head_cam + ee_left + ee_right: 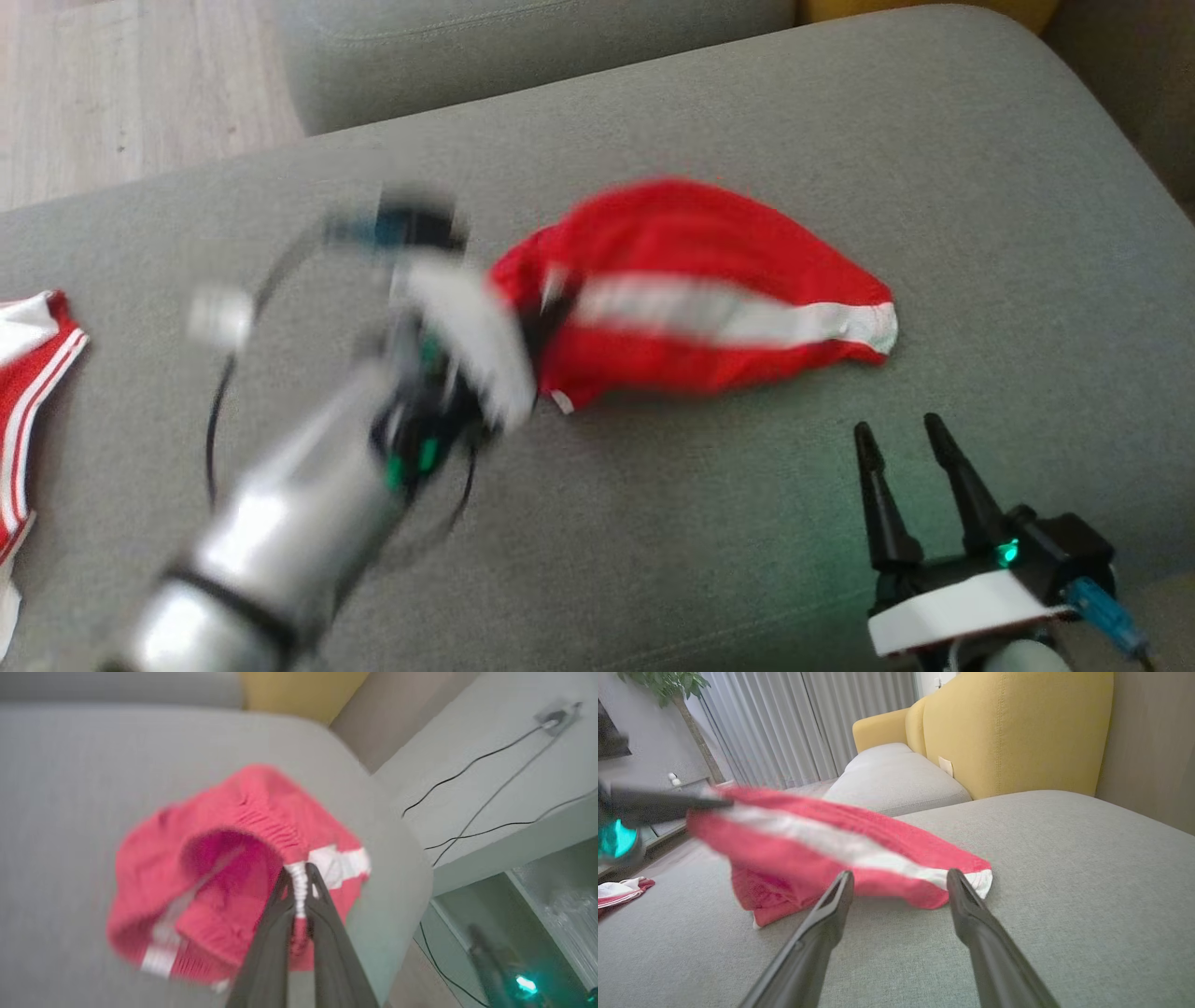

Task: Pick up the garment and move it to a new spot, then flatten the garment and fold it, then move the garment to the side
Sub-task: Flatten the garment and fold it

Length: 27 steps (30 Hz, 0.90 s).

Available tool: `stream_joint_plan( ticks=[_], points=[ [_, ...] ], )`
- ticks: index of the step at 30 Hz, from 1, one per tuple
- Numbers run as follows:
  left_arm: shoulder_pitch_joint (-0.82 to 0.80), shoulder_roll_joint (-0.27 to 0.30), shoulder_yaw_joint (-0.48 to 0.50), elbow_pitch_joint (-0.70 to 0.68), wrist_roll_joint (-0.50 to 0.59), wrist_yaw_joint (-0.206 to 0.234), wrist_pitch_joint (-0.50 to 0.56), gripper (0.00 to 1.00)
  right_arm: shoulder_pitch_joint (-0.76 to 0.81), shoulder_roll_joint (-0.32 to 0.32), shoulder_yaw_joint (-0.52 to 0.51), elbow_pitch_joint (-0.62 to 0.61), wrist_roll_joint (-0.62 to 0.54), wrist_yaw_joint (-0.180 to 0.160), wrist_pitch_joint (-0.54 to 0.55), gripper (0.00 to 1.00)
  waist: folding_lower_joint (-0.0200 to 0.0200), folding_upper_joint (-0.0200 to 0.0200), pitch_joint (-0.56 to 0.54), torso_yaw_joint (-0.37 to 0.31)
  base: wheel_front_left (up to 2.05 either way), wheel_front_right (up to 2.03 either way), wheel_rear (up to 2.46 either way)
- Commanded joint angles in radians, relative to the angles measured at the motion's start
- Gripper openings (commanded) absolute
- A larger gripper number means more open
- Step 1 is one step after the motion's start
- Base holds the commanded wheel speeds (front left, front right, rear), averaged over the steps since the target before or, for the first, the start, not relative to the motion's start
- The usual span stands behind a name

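I see the red garment [691, 280], with its white stripe, near the middle of the grey sofa cushion [747, 541] in the head view. My left gripper [299, 870] is pinching it at the gathered waistband. In the left wrist view the two dark fingers are pressed together with a strip of white cloth squeezed between their tips, and the rest of the garment hangs open below them. In the head view that arm is blurred, and its tip meets the garment's left end. From the right wrist view, the end held by the left gripper sits raised above the cushion, while the far end with the white hem rests on the fabric. My right gripper [901, 434] is spread wide and holds nothing. It sits low over the cushion, near the garment's right end, with its fingertips pointing at the lower edge and not touching it. A second red and white cloth [28, 373] lies at the cushion's left edge, well apart from the garment. The sofa's backrest is yellow.
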Motion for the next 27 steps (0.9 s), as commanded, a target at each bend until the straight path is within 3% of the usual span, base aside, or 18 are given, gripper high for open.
stream_joint_plan(
  ticks=[1,7,10,18,23,27],
  points=[
    [0.036,0.052,0.042,-0.056,-0.021,-0.008,-0.026,0.00,-0.012,-0.005,0.006,-0.035,-0.005,-0.001,-0.011,1.00,0.0000,0.0000,0.007,0.014,0.00,0.00,0.00],
    [0.308,0.084,0.034,-0.238,-0.096,-0.065,-0.138,0.00,0.001,-0.005,-0.022,-0.038,-0.028,-0.001,-0.011,1.00,0.0000,0.0000,0.035,0.068,0.00,0.00,0.00],
    [0.371,0.105,0.026,-0.289,-0.068,-0.071,-0.225,0.00,-0.010,-0.005,-0.022,-0.040,-0.037,-0.001,-0.011,1.00,0.0000,0.0000,0.048,0.087,0.00,0.00,0.00],
    [0.417,0.142,0.012,-0.335,0.003,-0.074,-0.398,0.00,-0.027,-0.005,-0.017,-0.025,-0.020,-0.001,-0.011,1.00,0.0000,0.0000,0.050,0.128,0.00,0.00,0.00],
    [0.421,0.172,-0.010,-0.332,-0.002,-0.074,-0.419,0.00,-0.032,-0.005,-0.024,0.030,0.057,-0.001,-0.011,1.00,0.0000,0.0000,0.043,0.145,0.00,0.00,0.00],
    [0.407,0.191,-0.021,-0.325,-0.011,-0.074,-0.428,0.00,-0.050,-0.017,-0.059,0.152,0.195,-0.001,-0.011,1.00,0.0000,0.0000,0.047,0.165,0.00,0.00,0.00]
  ],
)
